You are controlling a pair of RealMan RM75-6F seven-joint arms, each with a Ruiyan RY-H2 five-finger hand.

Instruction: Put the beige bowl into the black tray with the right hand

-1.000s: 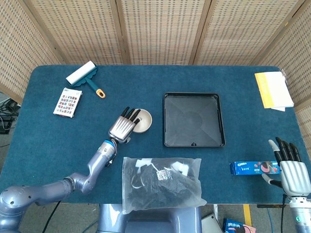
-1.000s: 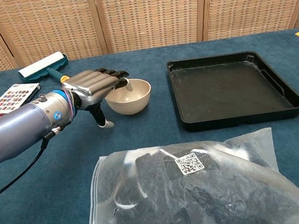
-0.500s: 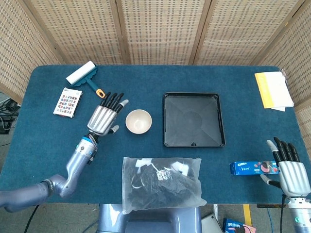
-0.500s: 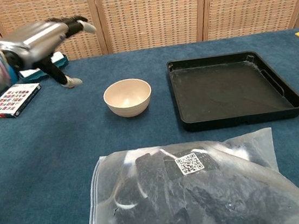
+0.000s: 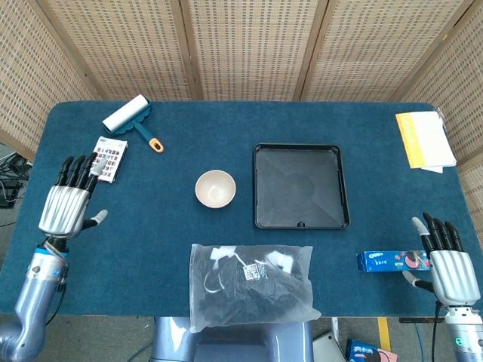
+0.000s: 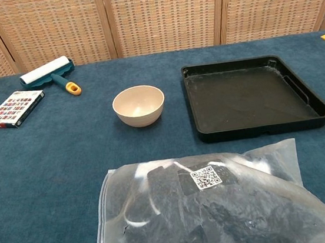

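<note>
Table (image 5: 226,121): covered in dark blue cloth, with woven screens standing behind its far edge.
Plastic bag (image 5: 251,283): clear, with dark contents and a white QR label on top, lying at the near edge in the middle; it fills the near part of the chest view (image 6: 221,209).
Black tray (image 5: 301,185): square and shallow, flat on the cloth right of centre, nothing in it (image 6: 254,95).
Left hand (image 5: 66,202): over the left edge of the table, fingers straight and spread, holding nothing; its fingertips are well above the table, only overlapping the card box in the head view. Only the head view shows it.
Right hand (image 5: 445,264): at the near right corner, fingers extended and apart, holding nothing, just right of the blue packet. Only the head view shows it.
Beige bowl (image 5: 215,188): upright on the cloth, left of the black tray and apart from it, well apart from both hands (image 6: 139,105).
Lint roller (image 5: 130,118): far left, white roll, teal frame, orange handle tip.
Yellow papers (image 5: 425,139): far right edge.
Blue packet (image 5: 386,261): near right.
Card box (image 5: 106,158): near the lint roller, on the left.
</note>
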